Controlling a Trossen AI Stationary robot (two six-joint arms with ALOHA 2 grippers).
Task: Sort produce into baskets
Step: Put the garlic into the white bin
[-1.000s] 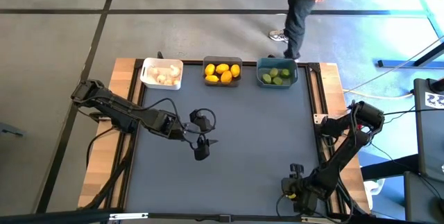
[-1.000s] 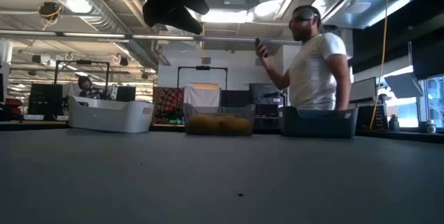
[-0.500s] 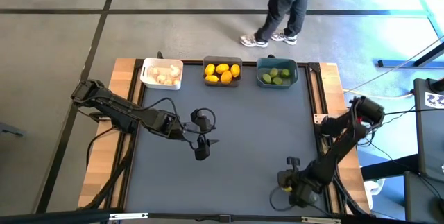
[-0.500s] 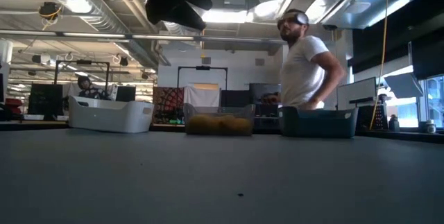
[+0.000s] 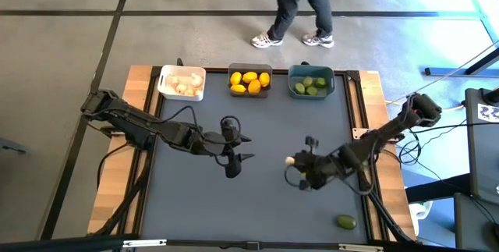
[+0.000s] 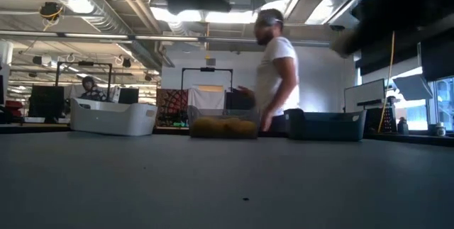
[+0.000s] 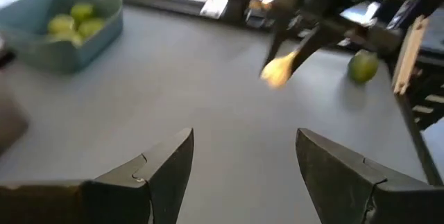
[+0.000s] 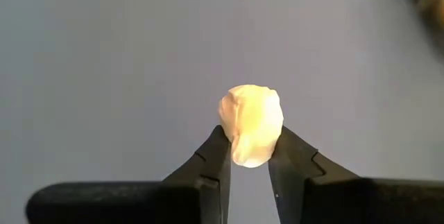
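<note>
Right end effector (image 5: 295,161) pinching a small whitish, lumpy garlic-like bulb (image 8: 250,124) between its two dark fingertips, raised above the dark grey surface (image 5: 273,205). Grip confined to the bulb's lower half; most of it stands proud of the tips. Left end effector (image 5: 243,147) spread wide, holding nothing, waiting well apart to one side of the right one.

White rectangular plastic bin (image 5: 182,82), already containing similar bulbs, far beyond the right end effector, past the left arm. Dark bin of yellow lemon-like ovals (image 5: 249,81) and teal-blue bin of green lime-like ovals (image 5: 311,81) in the same row. One loose dark green lime-like oval (image 5: 345,221) behind the right end effector, near the surface's edge.

Risks, as judged: shallow pinch on an irregular bulb, hence slip or rotation in transit; path to white bin close to left arm, hence possible contact; release early, hence bulb landing in the wrong bin.
</note>
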